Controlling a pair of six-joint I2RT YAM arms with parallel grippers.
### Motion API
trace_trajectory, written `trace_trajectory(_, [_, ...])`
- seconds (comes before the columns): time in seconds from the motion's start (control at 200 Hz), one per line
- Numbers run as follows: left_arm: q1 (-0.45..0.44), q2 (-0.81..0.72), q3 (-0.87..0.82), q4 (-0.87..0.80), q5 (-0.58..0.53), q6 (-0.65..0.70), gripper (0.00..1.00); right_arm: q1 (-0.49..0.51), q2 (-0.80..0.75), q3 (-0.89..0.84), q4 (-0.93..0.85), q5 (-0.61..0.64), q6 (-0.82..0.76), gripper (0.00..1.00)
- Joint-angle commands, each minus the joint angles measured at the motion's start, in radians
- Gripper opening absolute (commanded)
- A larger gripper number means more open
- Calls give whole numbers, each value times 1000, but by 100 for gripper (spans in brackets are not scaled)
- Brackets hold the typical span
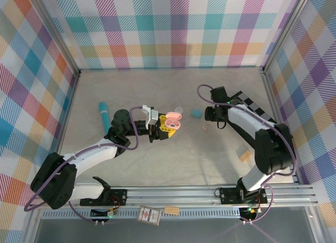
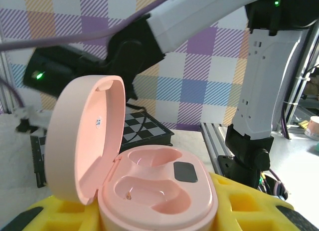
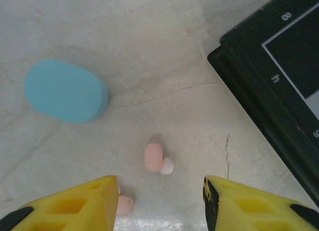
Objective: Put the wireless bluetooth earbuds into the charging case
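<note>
The pink charging case stands open, its lid tipped up to the left and both wells bare. My left gripper is shut on its base between yellow fingers; from above, the case is near the table's middle. Two pale pink earbuds lie on the table under my right gripper. One earbud with a white tip lies just ahead of the gap. The other earbud is half hidden behind the left finger. The right gripper is open, with nothing between its fingers.
A closed teal oval case lies left of the earbuds, and a black checkerboard plate lies to the right. A long teal cylinder rests at the far left. A small pale object sits behind the pink case.
</note>
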Motion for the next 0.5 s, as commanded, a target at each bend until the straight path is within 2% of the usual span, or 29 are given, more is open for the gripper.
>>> trace_trajectory(0.0, [10,-37,-6,-22,5,38,35,48,63,67,-101,177,-65,46])
trace_trajectory(0.215, [10,-59,0,-56,5,55,35,104,201,170,-163,304,-96,42])
trace_trajectory(0.495, [12,-69,1,-80,8,65,35,128,298,225,-193,329,-115,38])
